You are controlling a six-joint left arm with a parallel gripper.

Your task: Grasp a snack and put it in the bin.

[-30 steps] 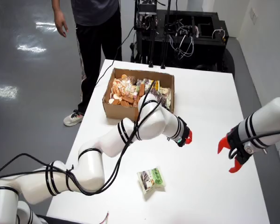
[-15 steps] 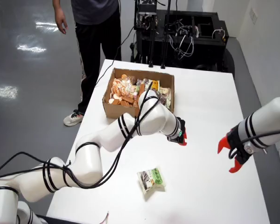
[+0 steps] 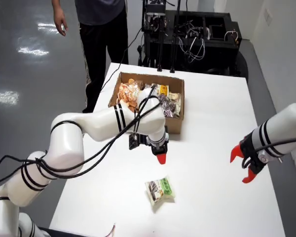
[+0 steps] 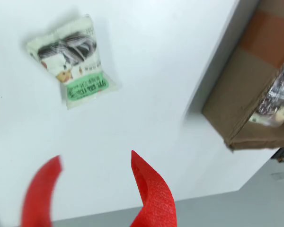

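Claw (image 3: pixel 161 158) of the working arm hangs just off the front of the cardboard box (image 3: pixel 173 127), red fingers (image 4: pixel 154 191) parted with nothing between them. On the white surface (image 3: pixel 222 118), a green and white snack packet (image 3: pixel 160 190) lies flat at about six o'clock from the claw, apart from it. The box holds a heap of other snack packs (image 3: pixel 129 93). At three o'clock a second arm's red claw (image 3: pixel 242 161) hangs over the surface
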